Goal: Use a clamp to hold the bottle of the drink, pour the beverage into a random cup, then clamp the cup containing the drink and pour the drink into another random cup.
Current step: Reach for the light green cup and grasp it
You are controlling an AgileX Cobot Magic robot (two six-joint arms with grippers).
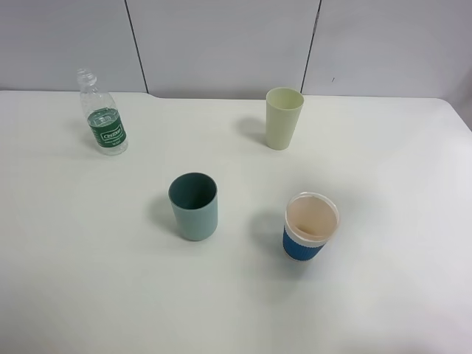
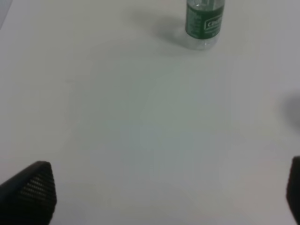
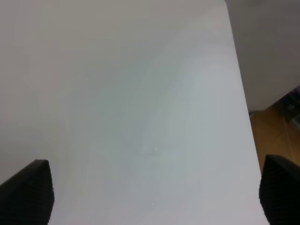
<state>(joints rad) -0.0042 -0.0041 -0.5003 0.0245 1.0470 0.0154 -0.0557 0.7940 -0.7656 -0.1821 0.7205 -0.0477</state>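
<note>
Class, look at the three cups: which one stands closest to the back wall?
The tall pale yellow-green tumbler; the squat teal cup and blue-sleeved paper cup stand nearer the front.

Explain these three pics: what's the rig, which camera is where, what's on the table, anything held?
A two-armed robot. One camera sits high, looking down on the white table; no arm shows there. The other two ride the wrists, looking past each arm's black jaws. Standing on the table: an uncapped green-labelled bottle, a pale yellow-green tumbler, a teal cup and a blue-sleeved paper cup. The left jaws and right jaws are open, holding nothing; the left wrist view shows the bottle ahead.
</note>
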